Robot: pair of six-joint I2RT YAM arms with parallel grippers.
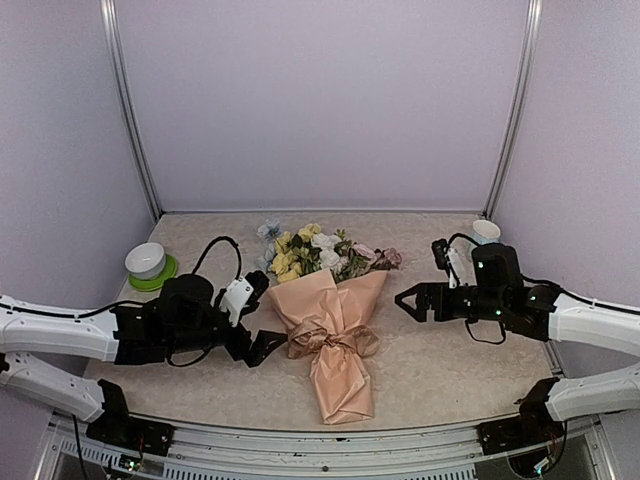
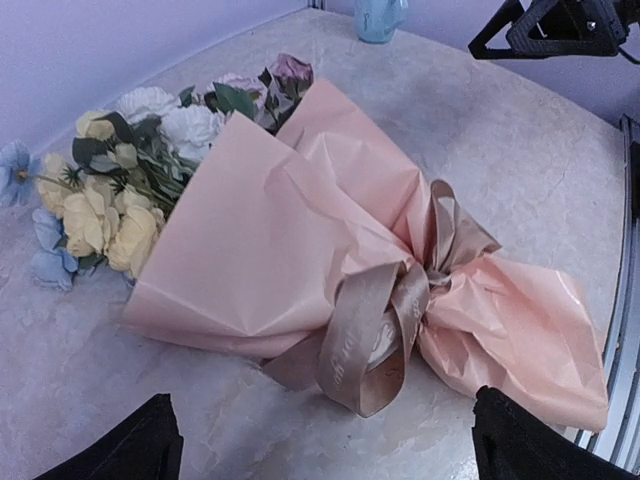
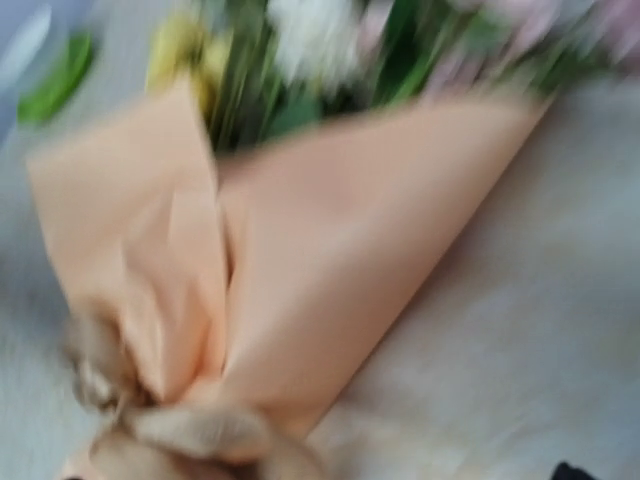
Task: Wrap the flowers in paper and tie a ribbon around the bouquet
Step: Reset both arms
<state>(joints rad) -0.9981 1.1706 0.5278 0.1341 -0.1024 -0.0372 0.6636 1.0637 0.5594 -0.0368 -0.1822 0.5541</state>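
The bouquet (image 1: pixel 330 310) lies flat in the middle of the table, blooms toward the back. Its flowers (image 1: pixel 310 250), yellow, white, pale blue and pink, stick out of a cone of peach-pink paper (image 2: pixel 270 230). A tan ribbon (image 2: pixel 380 330) is tied in a bow at the cone's waist. My left gripper (image 1: pixel 262 315) is open just left of the bow, touching nothing; its black fingertips (image 2: pixel 120 450) frame the bottom of the left wrist view. My right gripper (image 1: pixel 405 303) is open to the right of the cone, apart from it. The right wrist view is blurred and shows paper (image 3: pixel 350 260) and ribbon (image 3: pixel 180 430).
A white bowl on a green saucer (image 1: pixel 150 265) stands at the back left. A pale blue cup (image 1: pixel 486 231) stands in the back right corner. Walls with metal posts close in the table on three sides. The table's front rail (image 1: pixel 330 440) runs just below the bouquet's tail.
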